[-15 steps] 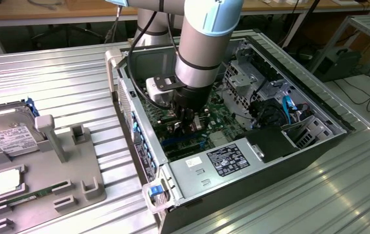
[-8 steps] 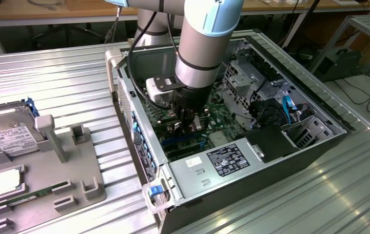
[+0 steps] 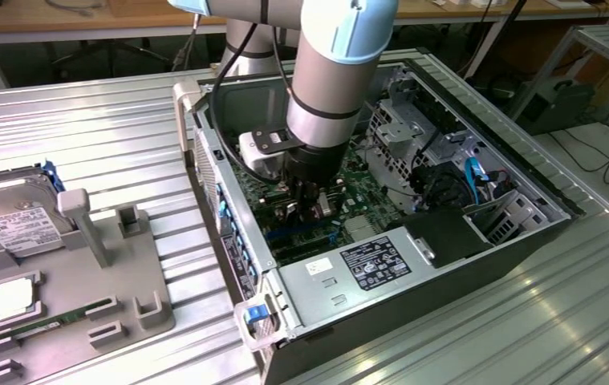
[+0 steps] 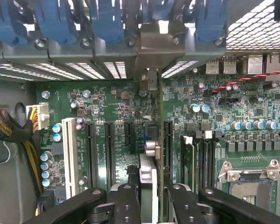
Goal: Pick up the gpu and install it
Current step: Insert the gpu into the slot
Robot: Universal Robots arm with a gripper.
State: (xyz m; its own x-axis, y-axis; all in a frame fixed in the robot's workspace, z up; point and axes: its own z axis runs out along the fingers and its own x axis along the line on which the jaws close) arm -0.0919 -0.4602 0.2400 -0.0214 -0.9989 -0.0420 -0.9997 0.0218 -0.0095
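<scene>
Gripper point(image 3: 306, 210) is reaching down inside the open computer case point(image 3: 518, 180), fingers closed on the top edge of the gpu point(image 4: 151, 154) — card held on edge, seen nearly end-on in the wrist view, its silver bracket point(image 4: 151, 44) pointing toward the row of blue slot clips point(image 4: 60, 23) at the case's rear wall. Card is hanging over the motherboard point(image 4: 116, 112), lined up roughly with the long black slots point(image 4: 168, 144) beside the white slot point(image 4: 70, 154); can't tell whether its bottom edge is touching a slot yet.

Step in hand, as I read it: install phase — pickup done, card being positioned over its slot. Seating likely calls for the card edge square to the slot, the bracket sliding into the open rear gap, then a straight push down.

At the exterior view's left, the grey parts tray point(image 3: 133, 297) is carrying a hard drive point(image 3: 15, 220) and a green memory stick point(image 3: 53, 321), well apart from the case.
</scene>
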